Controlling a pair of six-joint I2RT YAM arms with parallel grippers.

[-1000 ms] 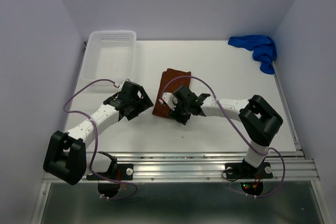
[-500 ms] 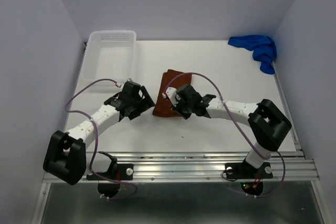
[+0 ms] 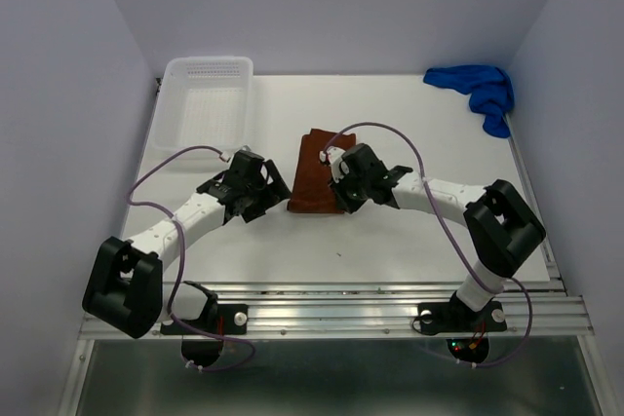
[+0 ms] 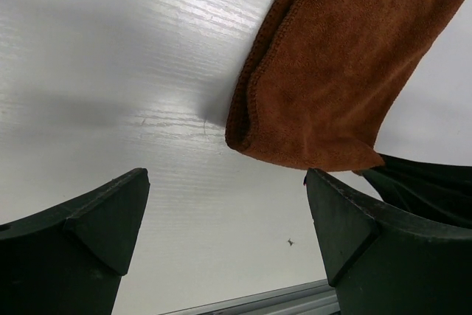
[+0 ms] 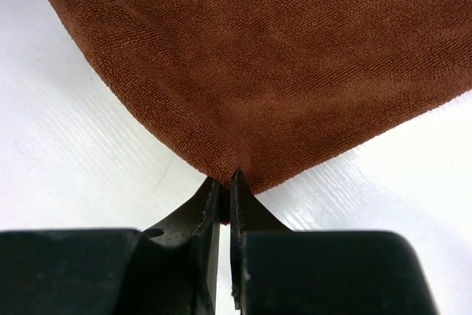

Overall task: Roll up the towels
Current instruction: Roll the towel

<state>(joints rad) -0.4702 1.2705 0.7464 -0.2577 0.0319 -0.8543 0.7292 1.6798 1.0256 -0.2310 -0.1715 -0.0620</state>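
My right gripper [image 5: 227, 186] has come forward onto the brown towel [image 5: 280, 64] and its jaws have closed from wide to a tight pinch; the towel, which had a far corner sticking out, now lies as a neater oblong. The fingers meet on the towel's near hem, with a sliver of cloth caught between them, at its near right corner. My left gripper [image 4: 225, 182] has edged in too and hangs with its jaws as wide as they go, just short of the near left corner, touching nothing.

I judge this to be the start of the first roll: one corner is gripped, the other not. The next move calls for the left jaws to close on their corner, then for both to lift the hem together and turn it over away from me, keeping level so that the roll does not skew.

The brown towel sits mid-table [image 3: 409, 231]. The blue towel [image 3: 480, 90] lies bunched in the far right corner, untouched. The basket [image 3: 208, 70] stands at the far left; I see no towel in it
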